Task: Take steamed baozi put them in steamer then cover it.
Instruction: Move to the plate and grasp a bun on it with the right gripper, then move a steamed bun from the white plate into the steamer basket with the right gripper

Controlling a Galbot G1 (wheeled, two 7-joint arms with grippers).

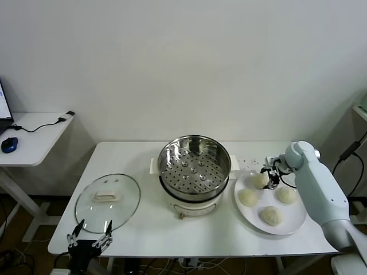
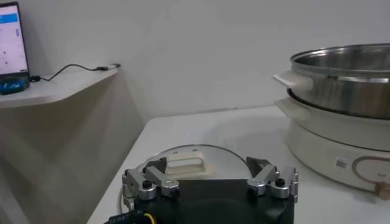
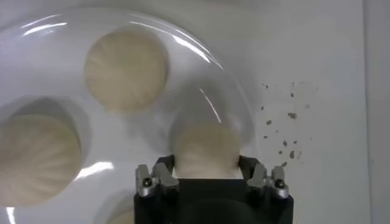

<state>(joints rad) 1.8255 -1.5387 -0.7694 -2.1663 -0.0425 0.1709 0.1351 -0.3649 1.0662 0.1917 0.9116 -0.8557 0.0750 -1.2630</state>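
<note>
Four cream-white baozi lie on a white plate (image 1: 289, 224) at the right of the table. My right gripper (image 1: 269, 175) is down at the plate's far side, its fingers (image 3: 166, 165) against both sides of the far baozi (image 3: 204, 146), which still rests on the plate. The other baozi (image 1: 248, 197) (image 1: 285, 195) (image 1: 270, 215) lie loose. The steel steamer (image 1: 194, 163) stands empty on its white pot base at the table's middle. The glass cover (image 1: 107, 200) lies flat at the left. My left gripper (image 1: 90, 236) is open and empty, held well above the cover's near edge.
A side desk (image 1: 34, 134) with a blue mouse and a cable stands at the far left. Dark crumbs (image 3: 286, 115) speckle the table beside the plate. The table's front edge (image 1: 189, 252) runs just before the plate and cover.
</note>
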